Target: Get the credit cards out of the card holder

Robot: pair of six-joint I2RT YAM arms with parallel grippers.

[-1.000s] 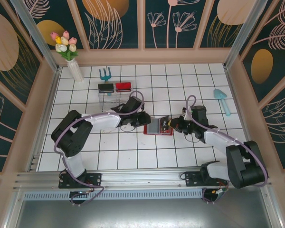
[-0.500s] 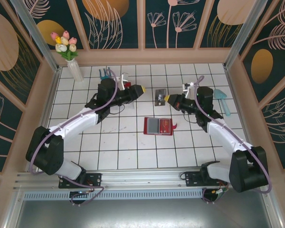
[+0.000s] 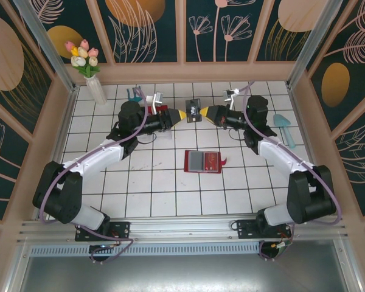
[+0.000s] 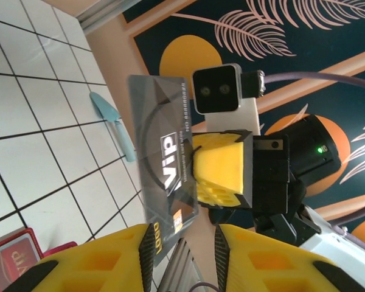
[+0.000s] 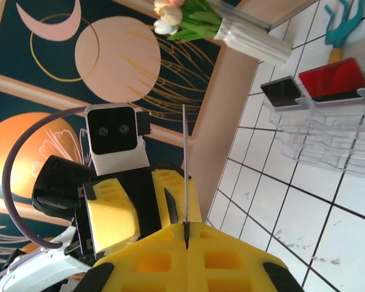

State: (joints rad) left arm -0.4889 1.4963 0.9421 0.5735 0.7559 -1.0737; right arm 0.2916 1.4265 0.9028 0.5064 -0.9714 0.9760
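Right jaws pinch a dark plastic VIP credit card [image 4: 158,134] in mid-air; left jaws gape, straddling its free end.
Left should close flat on bare plastic, clear of the right's yellow pads [image 4: 222,170], before any release; the red folding card holder [image 3: 204,162] lies open on the white-tiled table [image 3: 146,194] below both.

The left gripper [image 3: 182,115] and right gripper [image 3: 207,112] meet at a dark credit card [image 3: 194,111].
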